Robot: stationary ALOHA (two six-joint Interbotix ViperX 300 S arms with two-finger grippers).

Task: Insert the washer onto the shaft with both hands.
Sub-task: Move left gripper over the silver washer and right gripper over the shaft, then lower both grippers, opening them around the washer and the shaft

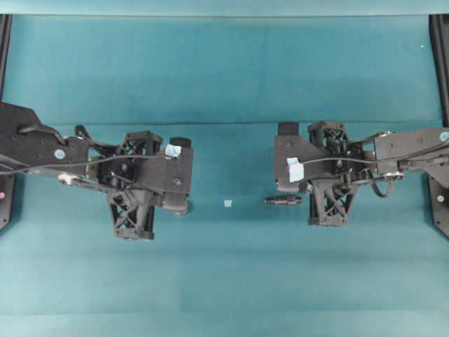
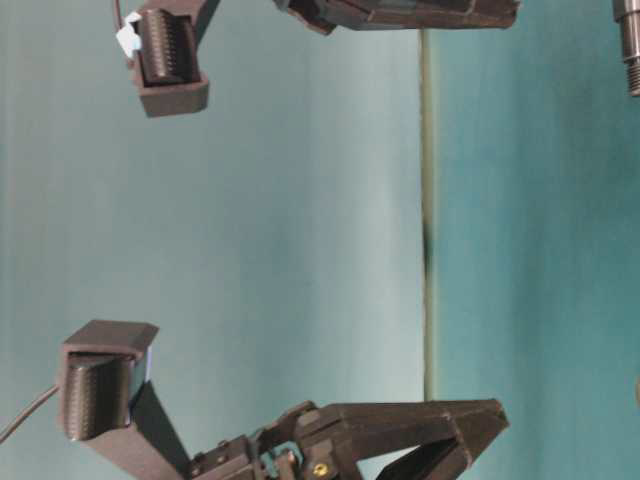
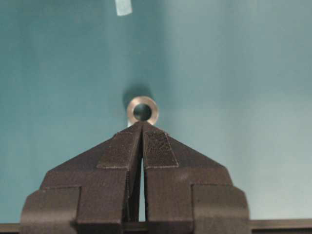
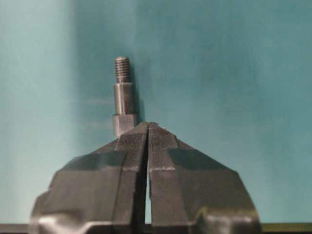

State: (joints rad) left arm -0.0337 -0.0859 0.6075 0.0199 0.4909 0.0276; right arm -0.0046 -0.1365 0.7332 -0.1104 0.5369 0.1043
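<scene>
The left gripper (image 3: 142, 127) has its fingers pressed together, and the washer (image 3: 142, 110) sits right at their tips in the left wrist view, its ring face-on with the dark hole open. Whether the tips actually pinch the washer's rim or only touch it cannot be told from this view; a small shadow lies on the worktop just behind it. In the overhead view the left gripper (image 1: 184, 208) hangs over the left half of the worktop (image 1: 224, 84), and the washer is too small to make out there.

The right gripper (image 4: 147, 127) is also closed, its fingers meeting at the tips. The shaft (image 4: 123, 96) stands beside and just left of those tips in the right wrist view, threaded thin end pointing away, its squarer lower section partly hidden behind the left finger. Whether the fingers grip its hidden end cannot be told. In the overhead view the shaft (image 1: 283, 200) lies lengthwise toward the middle of the worktop, its right end at the right gripper (image 1: 306, 198).

A tiny pale scrap (image 1: 227, 203) lies on the worktop between the two grippers, nearer the shaft's free end than the left gripper. Washer and shaft are well apart, the scrap between them.

In the table-level view the shaft's threaded end (image 2: 629, 45) shows at the upper right edge.
</scene>
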